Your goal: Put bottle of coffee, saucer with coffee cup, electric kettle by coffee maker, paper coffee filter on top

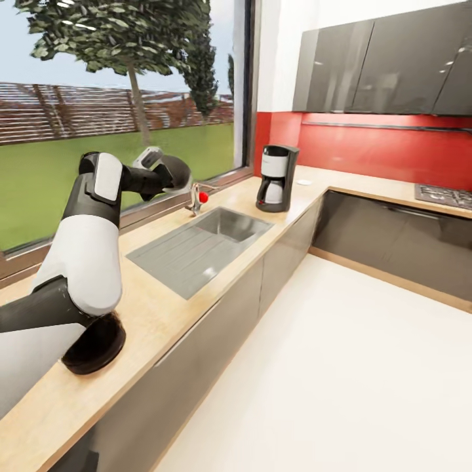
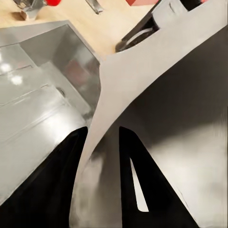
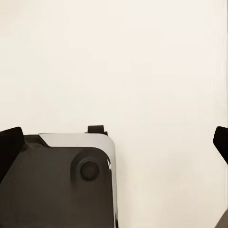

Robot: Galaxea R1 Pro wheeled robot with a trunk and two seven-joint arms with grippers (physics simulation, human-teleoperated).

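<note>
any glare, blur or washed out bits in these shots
Head view: daylight from the window, soft glare streaks on the grey wall cabinets and a sheen in the sink; edges slightly soft. Left wrist view: bright reflections on the sink's drainer, near parts smeared and blurred. Right wrist view: pale floor almost featureless, nearly washed out.

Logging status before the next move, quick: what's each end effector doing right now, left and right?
Left end effector: closed on a large dark rounded object, likely the electric kettle, above the sink.
Right end effector: open, holding nothing, over pale floor.

Left gripper (image 2: 102, 183) contents indistinct
</note>
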